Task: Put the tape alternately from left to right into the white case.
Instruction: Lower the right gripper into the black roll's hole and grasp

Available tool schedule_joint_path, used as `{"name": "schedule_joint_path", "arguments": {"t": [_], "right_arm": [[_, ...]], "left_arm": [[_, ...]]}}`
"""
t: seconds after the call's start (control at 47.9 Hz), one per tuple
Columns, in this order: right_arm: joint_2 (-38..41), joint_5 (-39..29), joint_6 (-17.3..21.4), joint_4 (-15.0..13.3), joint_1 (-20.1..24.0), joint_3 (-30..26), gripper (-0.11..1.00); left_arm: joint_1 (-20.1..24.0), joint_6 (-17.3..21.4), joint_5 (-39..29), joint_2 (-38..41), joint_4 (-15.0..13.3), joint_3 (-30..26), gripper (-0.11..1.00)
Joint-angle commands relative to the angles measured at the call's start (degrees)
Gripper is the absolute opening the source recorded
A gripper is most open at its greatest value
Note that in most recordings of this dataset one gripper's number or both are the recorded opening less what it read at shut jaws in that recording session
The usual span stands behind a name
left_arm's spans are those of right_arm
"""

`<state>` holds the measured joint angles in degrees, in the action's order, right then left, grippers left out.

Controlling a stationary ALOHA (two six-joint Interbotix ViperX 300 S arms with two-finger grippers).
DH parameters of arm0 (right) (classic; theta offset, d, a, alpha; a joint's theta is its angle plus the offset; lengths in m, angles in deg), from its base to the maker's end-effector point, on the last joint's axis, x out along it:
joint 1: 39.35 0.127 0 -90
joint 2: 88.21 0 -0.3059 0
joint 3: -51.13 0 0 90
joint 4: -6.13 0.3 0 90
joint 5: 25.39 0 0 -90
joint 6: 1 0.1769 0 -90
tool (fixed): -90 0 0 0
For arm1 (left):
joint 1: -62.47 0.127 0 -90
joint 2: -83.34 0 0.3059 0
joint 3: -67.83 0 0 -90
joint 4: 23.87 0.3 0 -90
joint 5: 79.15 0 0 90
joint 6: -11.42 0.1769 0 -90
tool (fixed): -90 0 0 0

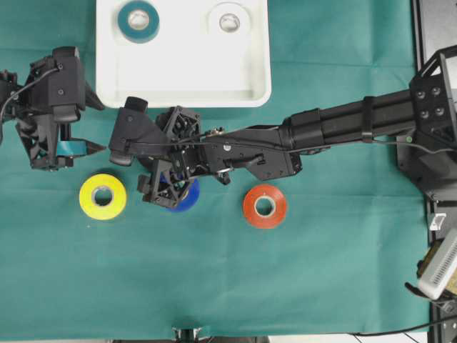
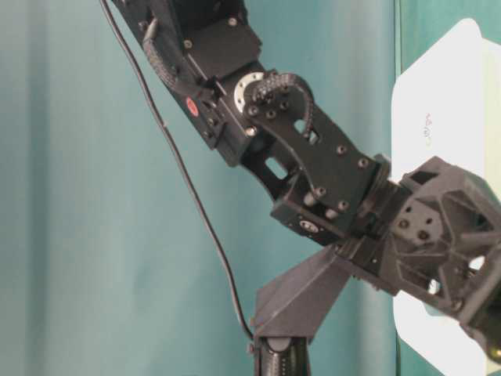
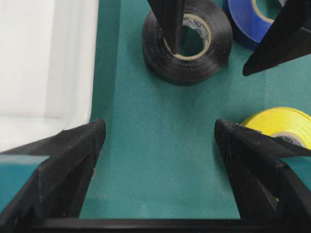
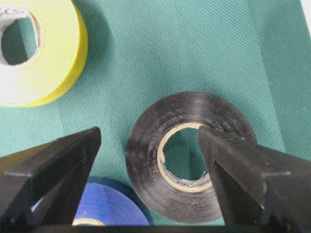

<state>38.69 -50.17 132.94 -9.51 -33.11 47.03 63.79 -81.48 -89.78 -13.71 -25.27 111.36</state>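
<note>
The white case (image 1: 184, 89) lies at the back of the table with a teal tape roll (image 1: 138, 21) and a white roll (image 1: 229, 21) inside. My right gripper (image 4: 148, 133) is open over the black roll (image 4: 184, 165): one finger (image 4: 228, 155) sits in its pale core, the other stands outside it. The left wrist view shows that black roll (image 3: 187, 41) too. A blue roll (image 1: 184, 199) touches the black one. The yellow roll (image 1: 103, 196) and the red-orange roll (image 1: 265, 206) lie flat on the cloth. My left gripper (image 1: 100, 127) is open, with nothing between its fingers, near the case's front left corner.
The right arm (image 1: 343, 125) stretches across the table from the right, just in front of the case. Green cloth covers the table. The case's rim (image 3: 90, 63) is close beside my left gripper's finger. Equipment sits off the table's right edge (image 1: 443, 264).
</note>
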Motion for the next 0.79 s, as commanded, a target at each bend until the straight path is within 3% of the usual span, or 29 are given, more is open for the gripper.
{"name": "schedule_joint_path", "arguments": {"t": [0.0, 0.146, 0.543, 0.668, 0.773], "right_arm": [[-0.7, 0.2, 1.8, -0.1, -0.4, -0.6, 0.82], [-0.7, 0.1, 4.0, -0.1, -0.4, -0.6, 0.79], [-0.7, -3.3, 4.3, 0.0, -0.4, -1.7, 0.75], [-0.7, -3.2, 4.3, 0.0, -0.4, -1.8, 0.68], [-0.7, -3.1, 4.3, 0.0, -0.4, -1.8, 0.51]], "left_arm": [[-0.1, -0.1, 0.3, -0.4, -0.2, -1.2, 1.00], [-0.2, -0.1, 0.4, -0.4, -0.2, -1.2, 1.00], [-0.2, -0.1, 0.3, -0.4, -0.2, -1.2, 1.00], [-0.2, -0.1, 0.3, -0.4, -0.2, -1.1, 1.00], [-0.1, -0.1, 0.4, -0.4, -0.2, -1.1, 1.00]]}}
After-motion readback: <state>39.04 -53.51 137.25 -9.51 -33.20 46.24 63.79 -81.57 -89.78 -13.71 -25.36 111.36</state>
